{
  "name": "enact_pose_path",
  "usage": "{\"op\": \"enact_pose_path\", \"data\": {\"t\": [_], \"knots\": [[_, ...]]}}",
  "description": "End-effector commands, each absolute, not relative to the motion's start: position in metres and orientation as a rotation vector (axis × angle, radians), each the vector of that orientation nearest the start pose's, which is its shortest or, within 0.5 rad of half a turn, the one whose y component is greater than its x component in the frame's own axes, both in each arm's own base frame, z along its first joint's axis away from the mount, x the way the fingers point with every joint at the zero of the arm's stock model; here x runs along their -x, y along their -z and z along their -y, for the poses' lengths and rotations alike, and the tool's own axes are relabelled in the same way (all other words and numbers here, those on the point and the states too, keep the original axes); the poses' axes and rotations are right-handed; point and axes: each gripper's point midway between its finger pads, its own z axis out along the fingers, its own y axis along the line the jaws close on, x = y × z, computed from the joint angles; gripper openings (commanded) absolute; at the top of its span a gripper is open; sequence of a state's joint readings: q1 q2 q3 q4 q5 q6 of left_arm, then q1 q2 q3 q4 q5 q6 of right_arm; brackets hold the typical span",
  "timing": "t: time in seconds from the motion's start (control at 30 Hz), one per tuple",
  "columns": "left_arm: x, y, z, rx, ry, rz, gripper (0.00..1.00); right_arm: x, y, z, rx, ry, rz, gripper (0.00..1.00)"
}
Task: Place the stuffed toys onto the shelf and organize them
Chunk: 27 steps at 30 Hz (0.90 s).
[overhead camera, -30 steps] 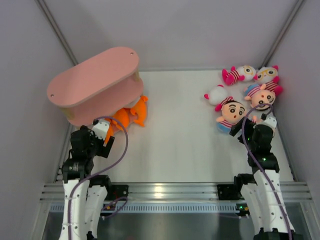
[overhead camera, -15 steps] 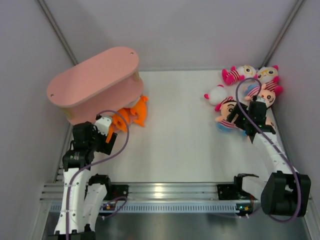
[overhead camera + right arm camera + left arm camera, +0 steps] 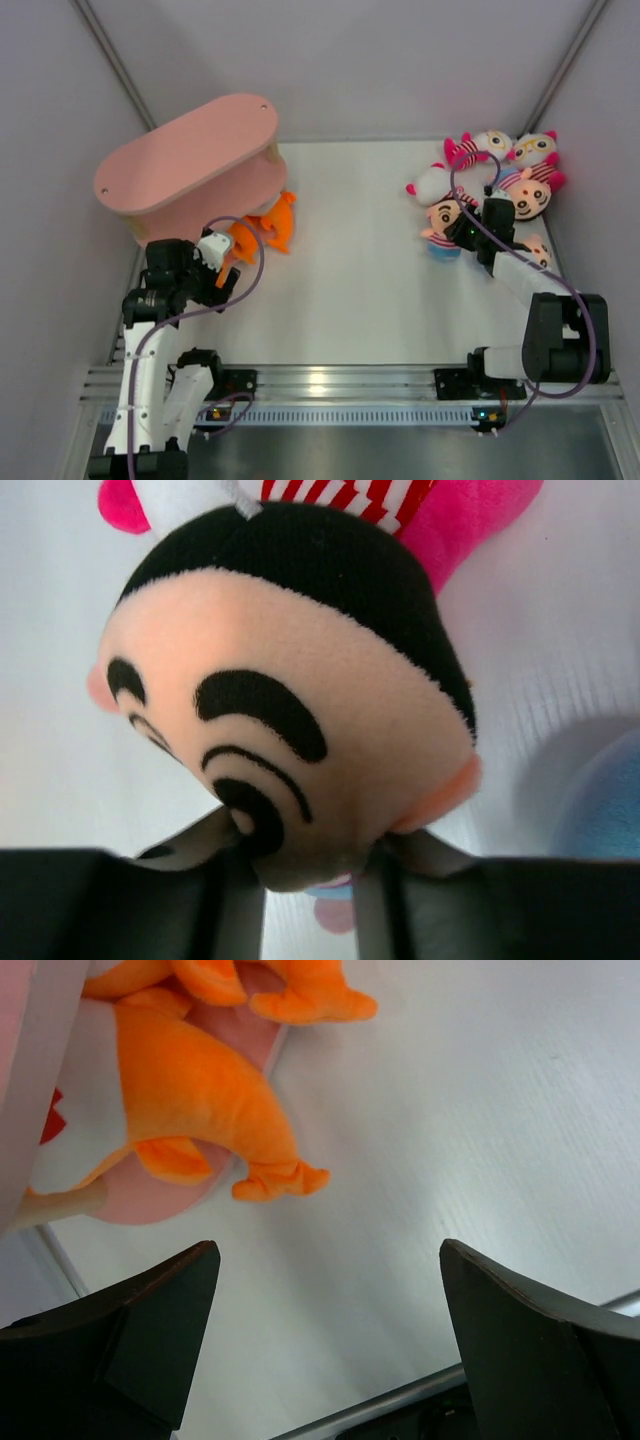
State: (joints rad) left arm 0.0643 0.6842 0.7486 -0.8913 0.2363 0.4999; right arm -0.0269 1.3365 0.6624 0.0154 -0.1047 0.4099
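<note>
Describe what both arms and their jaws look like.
The left arm and right arm match: white links between bulky black joints, each trailing a looping purple cable. The jaws are matte black, blunt wedges.

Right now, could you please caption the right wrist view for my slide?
Right tool pinching the lower face of a peach-headed boy doll.

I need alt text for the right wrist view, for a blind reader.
The peach face of a boy doll fills the frame, its chin pinched between the fingers of the right end effector; pink plush lies behind.
</note>
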Motion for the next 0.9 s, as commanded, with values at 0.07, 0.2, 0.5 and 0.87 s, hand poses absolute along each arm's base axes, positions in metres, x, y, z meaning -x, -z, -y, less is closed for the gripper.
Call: {"op": "enact_pose_path", "data": {"t": [0.07,0.2,0.5,0.87], "knots": [[-0.192,-0.195,0.040,-0.756,0.193,-2.178,0.95,-0.367,-0.107,-0.040,-0.339,-0.403,-2.168,0.02],[-0.183,-0.229,0.054,-0.854,0.250,-2.077,0.88,-0.355,-0.158,-0.054,-0.279,-0.475,-2.123,0.00],[-0.203,-0.299,0.058,-1.167,0.081,-1.765,0.82,-0.309,-0.256,-0.140,-0.193,-0.831,-2.067,0.00],[-0.230,-0.331,0.089,-1.530,0.058,-1.342,0.93,-0.275,-0.311,-0.273,-0.282,-1.326,-1.912,0.00]]}}
